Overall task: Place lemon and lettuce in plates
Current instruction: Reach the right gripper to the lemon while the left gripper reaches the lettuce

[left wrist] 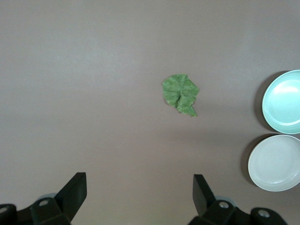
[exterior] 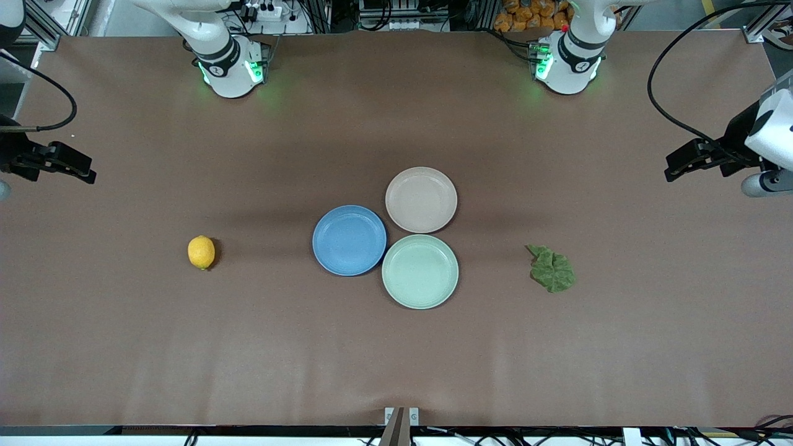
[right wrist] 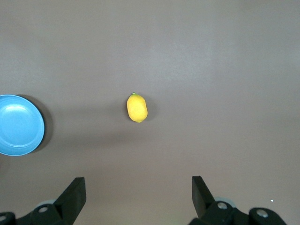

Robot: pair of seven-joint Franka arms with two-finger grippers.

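Brown tabletop (exterior: 396,359) below. My left gripper (left wrist: 139,187) and right gripper (right wrist: 138,187) hang released, high over its ends.

One lemon (exterior: 201,252), firm and rollable, at the blue plate's (exterior: 349,240) nine o'clock: pinch its waist.

One lettuce (exterior: 551,269), limp and light, at the mint plate's (exterior: 420,271) three o'clock: nip an edge.

Pink-beige plate (exterior: 421,199) makes three.

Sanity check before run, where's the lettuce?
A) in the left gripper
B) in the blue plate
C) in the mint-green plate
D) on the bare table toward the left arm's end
D: the lettuce lies flat on the table, apart from the mint-green plate.
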